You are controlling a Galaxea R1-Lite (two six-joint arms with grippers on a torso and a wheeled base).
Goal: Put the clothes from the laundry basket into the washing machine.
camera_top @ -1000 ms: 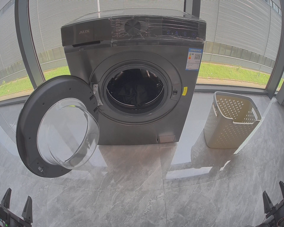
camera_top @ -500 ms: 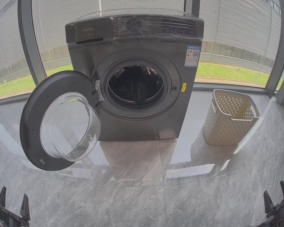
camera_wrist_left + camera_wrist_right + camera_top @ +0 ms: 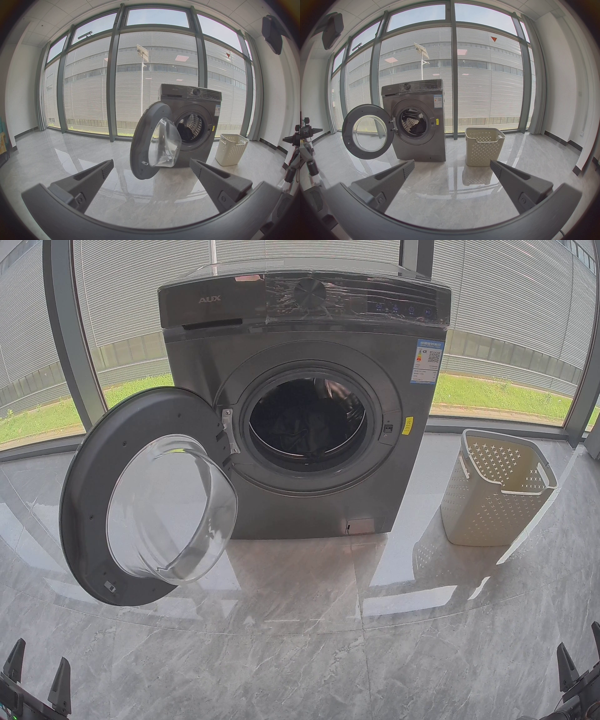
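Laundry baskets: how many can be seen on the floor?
1. The laundry basket stands upright on the floor to the right of the washing machine, apart from it.

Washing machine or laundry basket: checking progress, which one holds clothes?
The washing machine: dark clothes lie inside its round opening. The laundry basket shows only bare perforated walls inside; its bottom is hidden.

One washing machine point(image 3: 200, 365), one round door point(image 3: 94, 490), one dial point(image 3: 309, 293), one label point(image 3: 427, 362), one yellow sticker point(image 3: 407, 425), one laundry basket point(image 3: 494, 509), one dark heap of clothes point(image 3: 300, 430) too tangled to count, two claws, left claw point(image 3: 39, 655) and right claw point(image 3: 578, 640), two fingers point(image 3: 84, 181) each
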